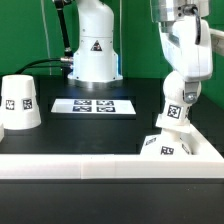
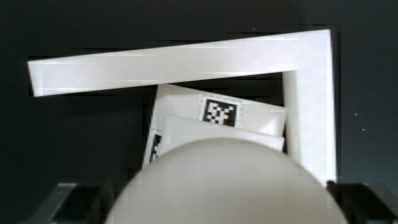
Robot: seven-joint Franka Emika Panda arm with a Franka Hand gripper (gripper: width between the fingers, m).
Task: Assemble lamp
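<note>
My gripper (image 1: 176,97) is shut on the ball-shaped bulb (image 1: 172,114), which carries a tag and sits on the wedge-shaped base (image 1: 163,146). The base lies in the corner of the white rail at the exterior view's right. In the wrist view the bulb (image 2: 217,185) fills the space between my dark fingers (image 2: 66,203), and the base (image 2: 214,122) with its tag shows beyond it. The cone-shaped shade (image 1: 20,103) stands alone at the exterior view's left.
The long white rail border (image 1: 70,160) runs along the front and turns a corner at the right, also in the wrist view (image 2: 178,62). The marker board (image 1: 93,105) lies mid-table. The robot's white pedestal (image 1: 92,50) stands behind.
</note>
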